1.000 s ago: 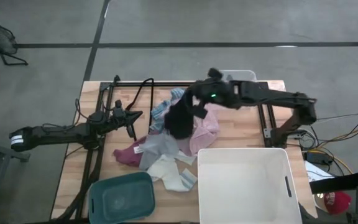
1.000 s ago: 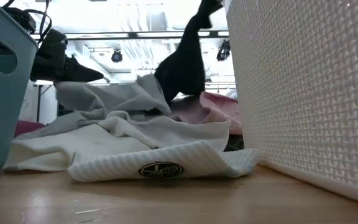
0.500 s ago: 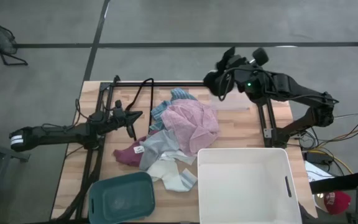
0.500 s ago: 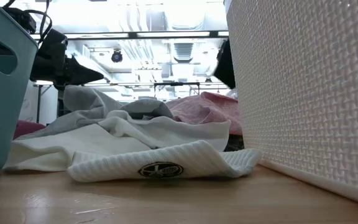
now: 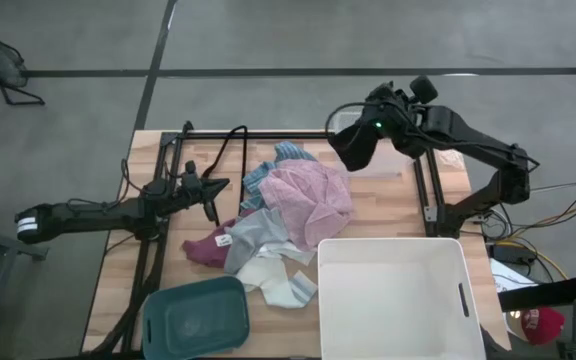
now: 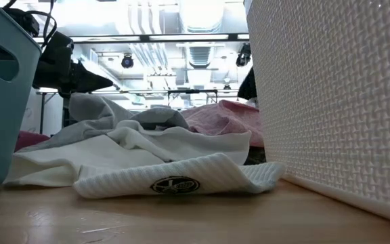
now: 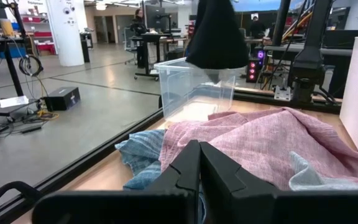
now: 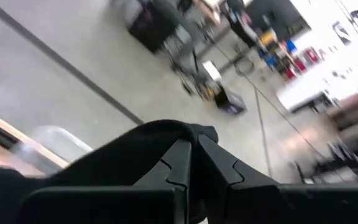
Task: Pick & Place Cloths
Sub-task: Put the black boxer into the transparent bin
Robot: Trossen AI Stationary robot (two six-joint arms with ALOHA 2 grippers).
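Right gripper (image 5: 353,148) is pinching the black cloth (image 7: 215,38) with fingers closed, holding it hanging long-axis down right over the clear bin (image 7: 194,87) at the table's far edge, so a release looks like the next call. Remaining cloths (image 5: 303,200) are lying in a heap mid-table, between both arms. Left gripper (image 5: 211,188) is sitting closed and empty just beside the heap's left side, nearer to it than the right.
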